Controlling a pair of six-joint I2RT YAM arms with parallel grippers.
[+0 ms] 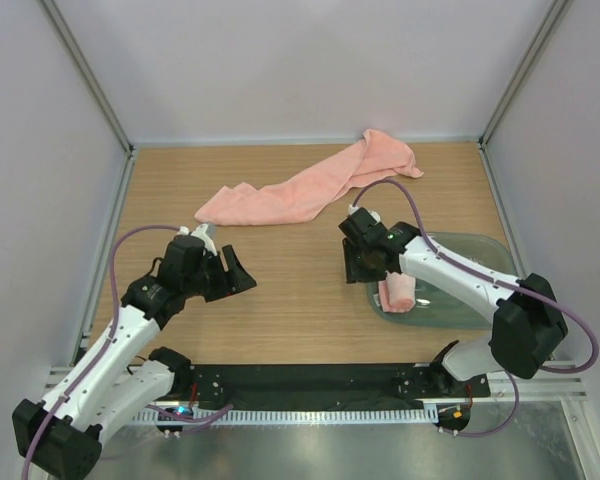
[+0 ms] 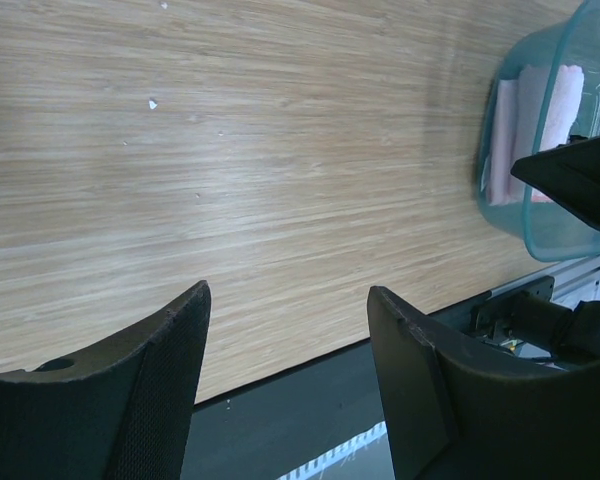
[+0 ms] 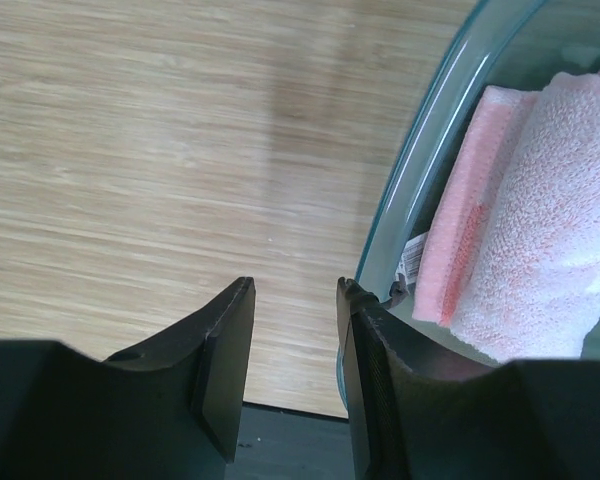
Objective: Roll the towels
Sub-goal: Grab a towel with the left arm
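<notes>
Two towels are sharing this wooden desk, and only one is looking done. On the left, the left fingers are hanging open and empty over bare wood. Further along, the long plain salmon-pink terry towel is lying unrolled and rumpled across the far side, well apart from both arms. To the right, the right fingers are standing slightly parted with nothing between them, just beside the rim of the translucent teal-grey plastic tray, where the smaller pink rolled towel is resting. Judging by this, the second roll is waiting: the next move is calling for reaching the long towel's end and flattening it. Only the top view is showing that towel; the right wrist view alone is showing the roll's layered edge and a small tag.
</notes>
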